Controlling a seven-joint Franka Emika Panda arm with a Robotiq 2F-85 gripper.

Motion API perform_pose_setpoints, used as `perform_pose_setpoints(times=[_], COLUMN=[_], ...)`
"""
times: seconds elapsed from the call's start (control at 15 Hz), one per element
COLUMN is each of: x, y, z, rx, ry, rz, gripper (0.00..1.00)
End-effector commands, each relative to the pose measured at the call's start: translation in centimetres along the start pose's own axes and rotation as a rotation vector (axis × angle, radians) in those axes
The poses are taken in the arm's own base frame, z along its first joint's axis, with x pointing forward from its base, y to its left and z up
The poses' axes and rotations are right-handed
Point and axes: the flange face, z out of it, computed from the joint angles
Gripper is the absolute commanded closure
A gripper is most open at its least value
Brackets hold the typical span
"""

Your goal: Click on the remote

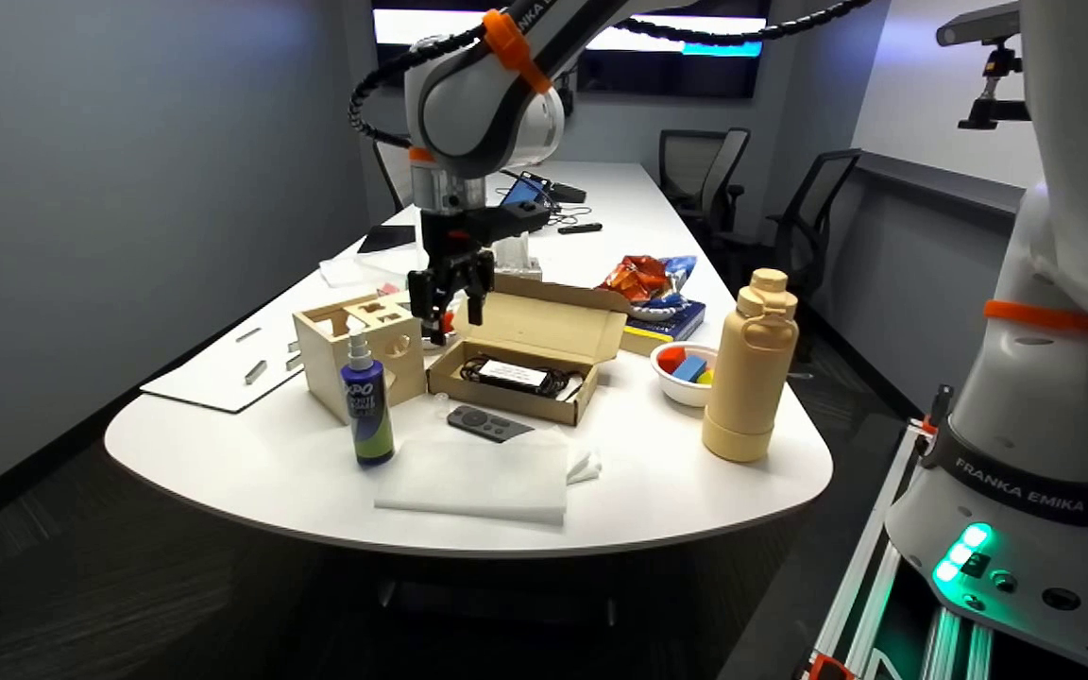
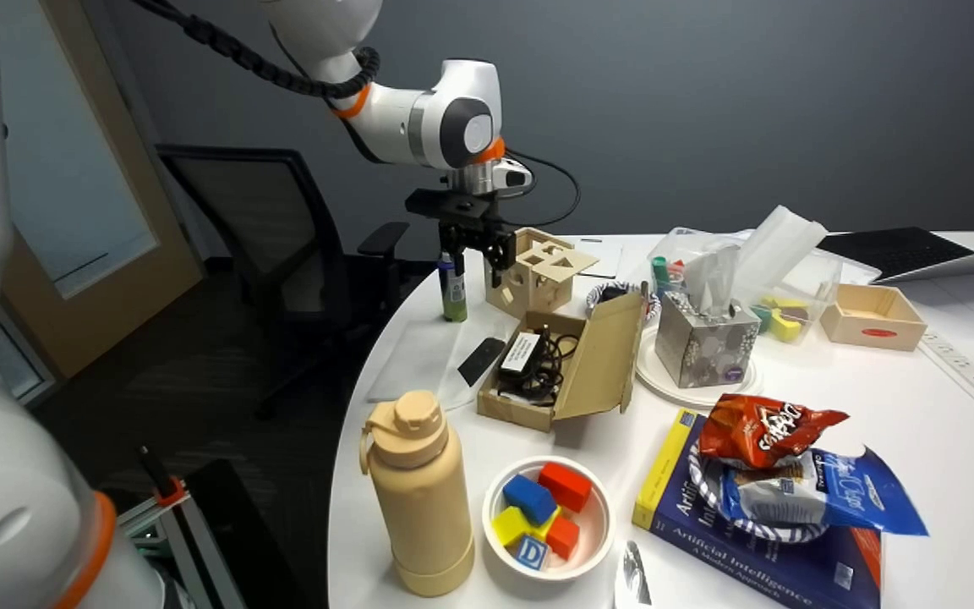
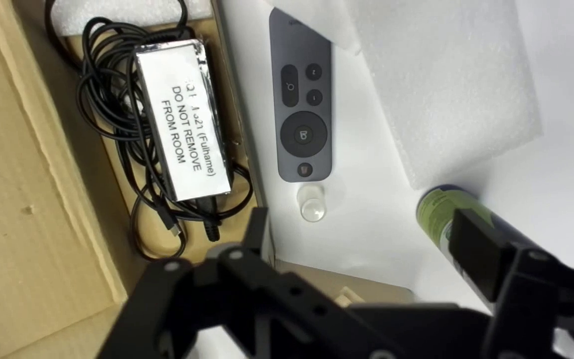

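The remote, a flat dark grey slab with round black buttons, lies face up on the white table in both exterior views [image 1: 487,424] [image 2: 481,361] and in the wrist view [image 3: 304,107]. One end of it is covered by a corner of the white foam sheet [image 3: 446,85]. My gripper [image 1: 456,326] hangs above the table, pointing down, between the wooden shape box and the open cardboard box. It also shows in an exterior view [image 2: 477,269]. In the wrist view its fingers [image 3: 366,232] are wide apart with nothing between them, and the remote lies beyond the fingertips.
The cardboard box [image 1: 506,401] holding a black power adapter lies beside the remote. A small clear cylinder [image 3: 312,207] stands at the remote's end. A spray bottle [image 1: 369,406] and the wooden shape box [image 1: 317,368] are close by. A tall yellow bottle [image 1: 747,378] stands farther off.
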Motion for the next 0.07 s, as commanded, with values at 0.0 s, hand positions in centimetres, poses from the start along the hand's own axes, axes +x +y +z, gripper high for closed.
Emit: perform_pose_setpoints(times=[0.0], x=[-0.34], y=[0.21], z=[-1.22], rx=[0.013], ry=[0.005], rz=[0.034], gripper=[0.0])
